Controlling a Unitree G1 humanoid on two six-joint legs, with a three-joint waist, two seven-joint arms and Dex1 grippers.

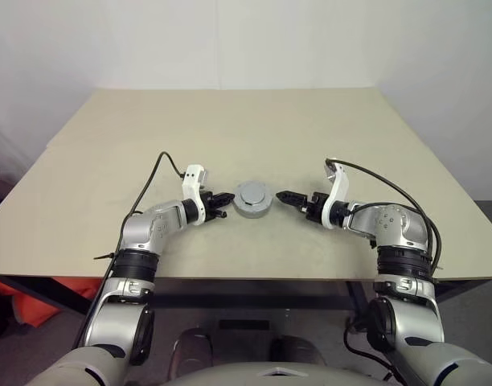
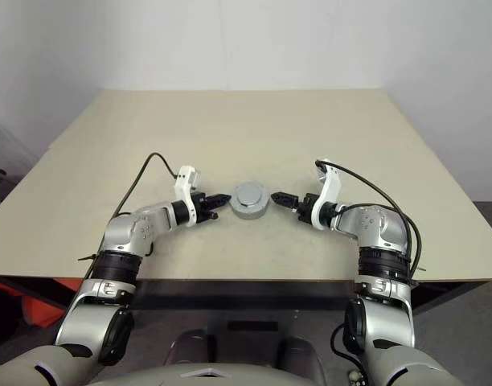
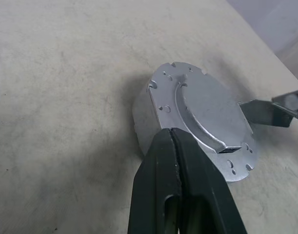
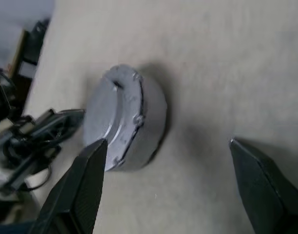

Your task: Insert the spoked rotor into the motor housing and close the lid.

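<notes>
1. Left wrist view: the two black fingers (image 3: pixel 180 185) of the left gripper (image 1: pixel 220 201) are pressed flat together, clenched on nothing, and their tips sit just at the rim of the lid (image 3: pixel 207 114).
2. The right gripper (image 1: pixel 283 195) has its fingers (image 4: pixel 83 187) spread wide, released, with nothing between them; in the right wrist view bare tabletop lies in the gap.
3. The lid lies flat on top of the motor housing (image 1: pixel 253 208), its notched edge lining up with the housing's round wall all the way around, so the assembly looks closed.
4. A raised arc-shaped ridge runs across the lid's face and ends in a small square opening near its edge.
5. The spoked rotor cannot be seen; whether it sits inside the closed housing cannot be told.
6. The housing stands between the two grippers, the left one just beside its left side and the right one a little apart from its right side, both pointing inward at it.
7. It rests on the beige table (image 1: pixel 230 121), around the middle from left to right and closer to the near edge than the far one.
</notes>
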